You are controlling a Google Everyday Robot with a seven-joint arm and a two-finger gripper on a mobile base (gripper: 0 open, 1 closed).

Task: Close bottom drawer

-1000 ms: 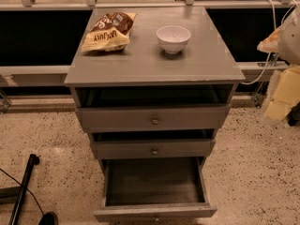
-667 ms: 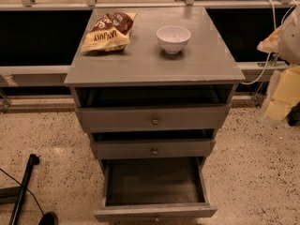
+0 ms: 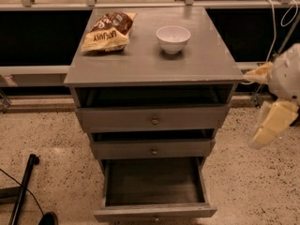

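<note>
The grey wooden cabinet (image 3: pixel 154 67) stands in the middle of the view. Its bottom drawer (image 3: pixel 154 212) is pulled far out, showing an empty dark-grey box; its front sits at the lower edge of the view. The middle drawer (image 3: pixel 153 150) and top drawer (image 3: pixel 153 118) are each pulled out a little, both with small brass knobs. My gripper (image 3: pixel 274 121) is at the right edge, beside the cabinet at about drawer height and apart from it. It touches nothing.
A chip bag (image 3: pixel 108 31) and a white bowl (image 3: pixel 173 38) sit on the cabinet top. A dark railing runs behind. A black pole (image 3: pixel 23 186) lies on the speckled floor at lower left. Cables (image 3: pixel 274 22) hang at the upper right.
</note>
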